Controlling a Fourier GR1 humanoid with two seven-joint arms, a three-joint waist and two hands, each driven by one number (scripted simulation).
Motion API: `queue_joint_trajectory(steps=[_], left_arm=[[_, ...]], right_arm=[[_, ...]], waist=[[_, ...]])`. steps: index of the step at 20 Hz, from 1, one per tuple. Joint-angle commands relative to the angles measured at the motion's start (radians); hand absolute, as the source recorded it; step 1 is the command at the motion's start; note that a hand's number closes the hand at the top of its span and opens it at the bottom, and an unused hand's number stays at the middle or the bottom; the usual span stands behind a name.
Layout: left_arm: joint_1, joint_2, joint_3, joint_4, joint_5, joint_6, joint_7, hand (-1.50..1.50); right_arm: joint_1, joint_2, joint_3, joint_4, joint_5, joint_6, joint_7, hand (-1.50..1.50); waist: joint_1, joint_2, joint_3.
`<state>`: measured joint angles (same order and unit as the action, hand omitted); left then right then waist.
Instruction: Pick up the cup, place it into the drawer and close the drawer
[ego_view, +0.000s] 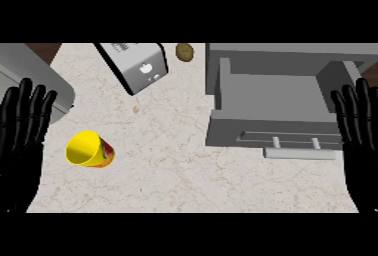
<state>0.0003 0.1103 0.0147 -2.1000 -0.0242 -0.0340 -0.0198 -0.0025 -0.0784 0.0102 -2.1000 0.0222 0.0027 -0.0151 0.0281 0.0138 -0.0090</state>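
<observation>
A yellow cup with a red patterned side stands upright on the counter at the left, its mouth facing up. The grey drawer at the right stands pulled out, its inside bare, a handle on its front. My left hand rests open at the left edge, fingers up, just left of the cup and apart from it. At the right edge my right hand is open too, fingers up, beside the drawer's right wall. Neither hand holds anything.
A silver toaster stands at the back, left of the drawer. A brown potato-like lump lies just right of it. A grey rounded object fills the far left corner. Marbled counter stretches between cup and drawer.
</observation>
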Motion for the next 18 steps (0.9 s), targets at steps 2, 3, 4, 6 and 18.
queue_joint_trajectory(steps=[2, 3, 4, 6, 18], left_arm=[[0.028, 0.049, 0.083, -0.017, 0.123, -0.085, -0.01, -1.5], [0.069, 0.08, 0.108, -0.03, 0.178, -0.142, -0.02, -1.5], [0.054, 0.143, 0.223, 0.002, 0.314, -0.21, -0.04, -1.5], [0.035, 0.196, 0.255, 0.047, 0.417, -0.293, -0.026, -1.5], [0.059, 0.11, 0.281, 0.35, 0.417, -0.247, 0.023, -1.5]], right_arm=[[0.064, 0.008, 0.012, 0.023, -0.015, 0.041, -0.105, -1.5], [-0.062, -0.002, -0.029, 0.029, -0.019, 0.002, -0.005, -1.5], [-0.007, 0.014, 0.014, 0.015, 0.007, 0.005, -0.029, -1.5], [-0.092, 0.01, 0.01, 0.014, 0.027, -0.024, 0.039, -1.5], [-0.121, -0.063, -0.04, 0.161, -0.107, 0.131, 0.099, -1.5]], waist=[[-0.028, -0.015, 0.009], [-0.022, -0.014, 0.009], [-0.021, -0.015, 0.008], [-0.018, -0.014, 0.007], [-0.026, -0.013, 0.009]])
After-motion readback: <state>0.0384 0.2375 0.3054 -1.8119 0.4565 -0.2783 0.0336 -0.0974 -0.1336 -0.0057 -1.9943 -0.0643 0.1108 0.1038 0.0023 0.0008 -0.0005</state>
